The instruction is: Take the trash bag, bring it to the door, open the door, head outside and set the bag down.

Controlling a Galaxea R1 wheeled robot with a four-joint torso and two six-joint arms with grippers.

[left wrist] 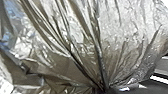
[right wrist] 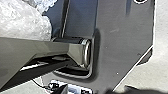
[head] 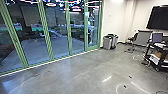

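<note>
In the left wrist view the trash bag (left wrist: 75, 32) is a shiny, see-through grey-brown plastic, its folds drawn tightly together at my left gripper (left wrist: 102, 88), which is shut on it. A pale, crinkled part of the bag (right wrist: 25, 22) is beside the robot's jointed bar in the right wrist view. I cannot tell whether my right gripper is open or shut. Ahead on the left in the head view, a green-framed glass wall ends in a narrow glass door (head: 92, 27) by the white wall. Paved ground (head: 60, 46) lies outside, behind the glass.
Grey bins (head: 107, 42) stand just right of the door. Farther right are a chair (head: 132, 38), a grey board (head: 143, 37) and a black cart (head: 158, 58) with a laptop on it. A dark screen (head: 158, 17) hangs on the wall. Thin cables (head: 120, 86) lie on the floor.
</note>
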